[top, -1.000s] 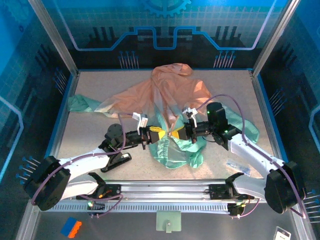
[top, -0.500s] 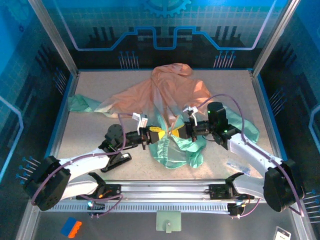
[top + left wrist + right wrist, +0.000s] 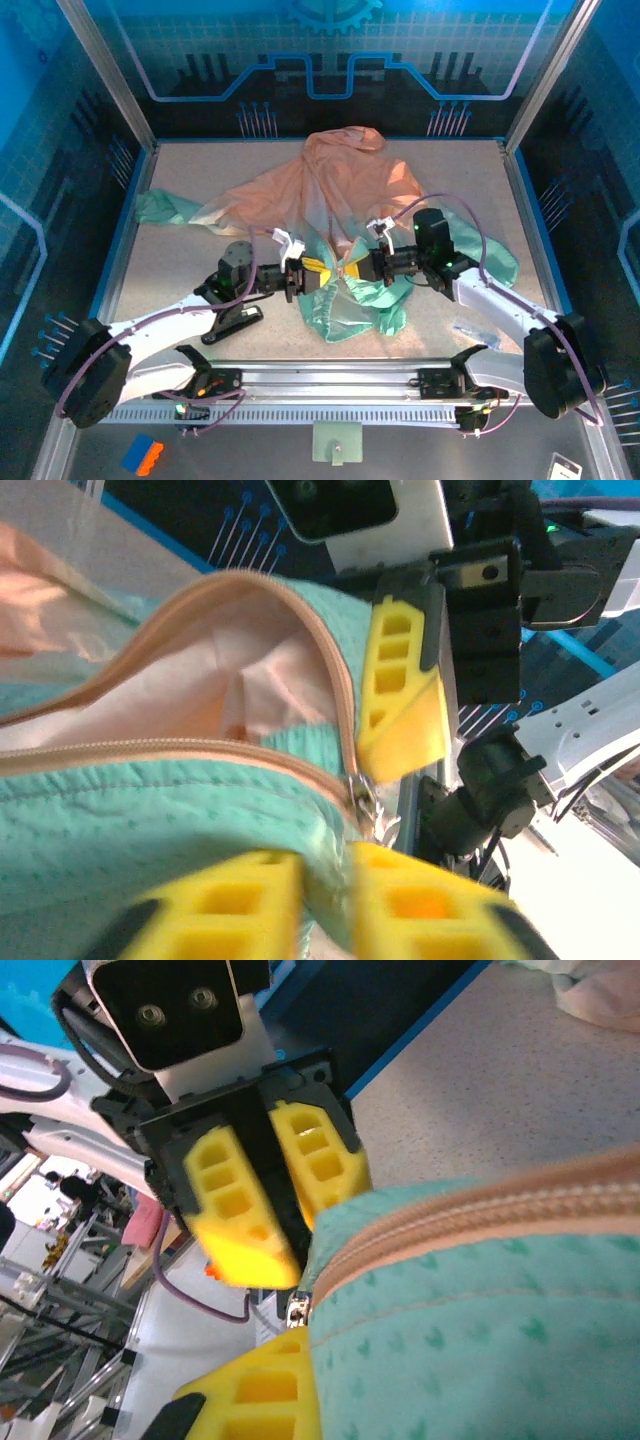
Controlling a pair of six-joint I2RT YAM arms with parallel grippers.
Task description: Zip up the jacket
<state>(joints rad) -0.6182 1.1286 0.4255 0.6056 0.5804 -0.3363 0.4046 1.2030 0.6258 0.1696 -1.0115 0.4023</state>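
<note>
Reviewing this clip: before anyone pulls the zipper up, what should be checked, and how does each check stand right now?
1. Hem grip: not ok. The left gripper is opening around mint fabric of the jacket right beside the slider.
2. Both sides fed into the slider: ok. The two zipper tapes meet at it.
3. Hold on the slider's pull: cannot tell. One finger of the right gripper stands next to it, and fabric hides the other.
4. Straight run ahead: not ok. The open tapes bow apart and the jacket lies bunched.
</note>
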